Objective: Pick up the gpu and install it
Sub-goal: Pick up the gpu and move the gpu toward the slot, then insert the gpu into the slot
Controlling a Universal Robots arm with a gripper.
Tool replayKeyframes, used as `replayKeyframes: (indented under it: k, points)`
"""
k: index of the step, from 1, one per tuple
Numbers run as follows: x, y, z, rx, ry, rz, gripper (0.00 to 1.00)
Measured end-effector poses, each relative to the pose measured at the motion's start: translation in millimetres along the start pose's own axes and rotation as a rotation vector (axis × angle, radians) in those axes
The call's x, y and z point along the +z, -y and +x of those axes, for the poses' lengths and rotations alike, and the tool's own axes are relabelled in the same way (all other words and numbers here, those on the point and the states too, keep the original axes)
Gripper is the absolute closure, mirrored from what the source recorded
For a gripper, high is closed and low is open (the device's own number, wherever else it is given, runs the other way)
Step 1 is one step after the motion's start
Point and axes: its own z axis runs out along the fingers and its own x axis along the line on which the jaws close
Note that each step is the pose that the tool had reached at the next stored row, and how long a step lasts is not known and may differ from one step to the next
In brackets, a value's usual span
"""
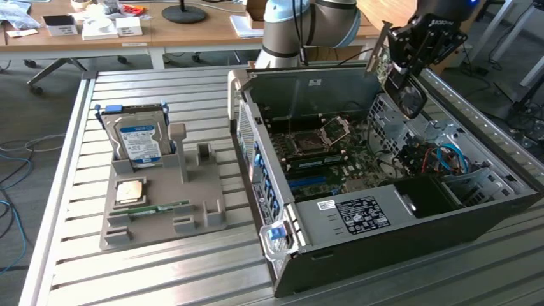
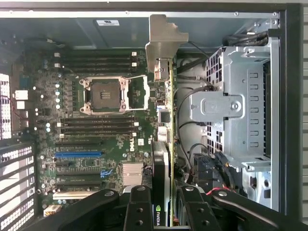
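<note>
Item, exterior view's left: grey holder (image 1: pixel 204 217) with hard drive (image 1: pixel 140 141) upright and RAM stick (image 1: pixel 162 208) lying flat.

Item, centre: open computer case (image 1: pixel 408 248), motherboard (image 1: pixel 327 159) exposed.

Item, exterior view's right: gripper (image 1: pixel 406 57) pinching the gpu (image 1: pixel 401 86), held on edge above the case, well clear of the board.

Item, wrist view: gpu (image 2: pixel 163 144) edge-on between the fingers (image 2: pixel 138 207), silvery bracket (image 2: pixel 163 41) towards the case's side wall, blue slot (image 2: pixel 77 155) off to one side, cables (image 2: pixel 192 115) close on the other.

Handling note, as judged: keep the pinch firm and the card upright, turn it parallel to the slots, and keep away from the cables.
</note>
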Motion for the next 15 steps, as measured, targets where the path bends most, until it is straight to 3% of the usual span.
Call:
replayKeyframes:
  k: [8,15]
  points:
    - [-0.5,9.0,-1.5,0.0,0.0,0.0,0.73]
    - [-0.5,9.3,-1.5,0.0,0.0,0.0,0.73]
